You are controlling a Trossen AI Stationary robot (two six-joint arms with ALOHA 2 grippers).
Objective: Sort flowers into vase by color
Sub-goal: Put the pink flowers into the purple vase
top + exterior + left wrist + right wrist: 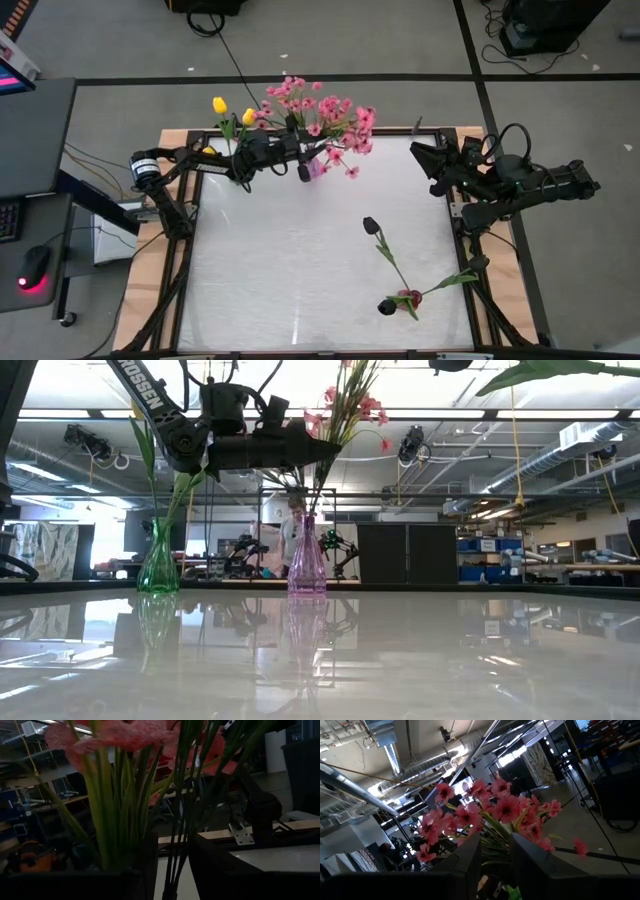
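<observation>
Standing between left pincer (304, 160) fingers: green stems (182, 835).

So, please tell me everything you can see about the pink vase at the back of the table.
The pink vase is clear, glass-like, with a wide base and narrow neck. It stands upright at the table's far edge, right of a green vase. It holds green stems of the pink flowers, spreading above it. The left gripper hangs among the stems just above its mouth; contact is unclear.
</observation>
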